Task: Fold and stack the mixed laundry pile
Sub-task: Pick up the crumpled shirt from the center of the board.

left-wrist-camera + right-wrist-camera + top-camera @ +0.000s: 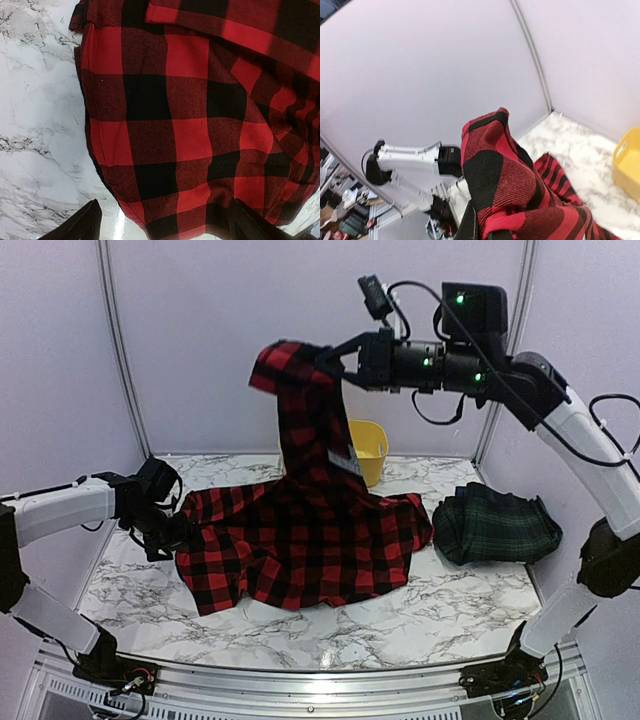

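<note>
The red-and-black checked garment (300, 540) lies spread on the marble table (450, 610), its white label (345, 462) showing. My right gripper (328, 360) is shut on one part of it and holds that part high above the table, so the cloth hangs down in a column; the right wrist view shows the bunched cloth (520, 185) clamped at my gripper (490, 232). My left gripper (176, 536) is low at the garment's left edge. In the left wrist view it (165, 222) is open wide, with the cloth's edge (165, 125) between its fingers (82, 225). The plain navy garment is out of view.
A folded dark green-navy tartan garment (495, 525) lies at the right of the table. A yellow plastic tub (370, 448) stands at the back behind the hanging cloth; it also shows in the right wrist view (627, 165). White walls close the back and sides.
</note>
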You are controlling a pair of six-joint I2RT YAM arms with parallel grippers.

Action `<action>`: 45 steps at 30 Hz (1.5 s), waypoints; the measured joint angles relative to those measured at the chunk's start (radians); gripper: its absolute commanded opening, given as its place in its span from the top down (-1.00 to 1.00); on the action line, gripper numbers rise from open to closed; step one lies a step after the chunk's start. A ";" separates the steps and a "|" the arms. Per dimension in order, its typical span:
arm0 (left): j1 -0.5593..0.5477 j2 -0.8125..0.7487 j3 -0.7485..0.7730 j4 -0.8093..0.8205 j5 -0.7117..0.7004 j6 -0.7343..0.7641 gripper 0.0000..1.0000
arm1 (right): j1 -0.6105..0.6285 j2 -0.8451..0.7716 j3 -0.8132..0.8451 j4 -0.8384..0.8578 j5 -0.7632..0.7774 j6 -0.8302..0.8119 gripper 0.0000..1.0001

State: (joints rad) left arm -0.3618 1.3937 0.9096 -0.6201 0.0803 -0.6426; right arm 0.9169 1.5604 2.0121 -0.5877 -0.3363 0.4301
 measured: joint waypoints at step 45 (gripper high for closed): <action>0.152 0.241 0.124 0.595 0.128 -0.139 1.00 | -0.194 -0.078 -0.036 -0.084 0.139 -0.115 1.00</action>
State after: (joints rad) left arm -0.2096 1.6344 1.0332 -0.0246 0.2081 -0.7818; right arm 0.7231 1.4826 1.9762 -0.6720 -0.1974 0.3153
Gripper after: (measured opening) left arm 0.010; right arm 0.003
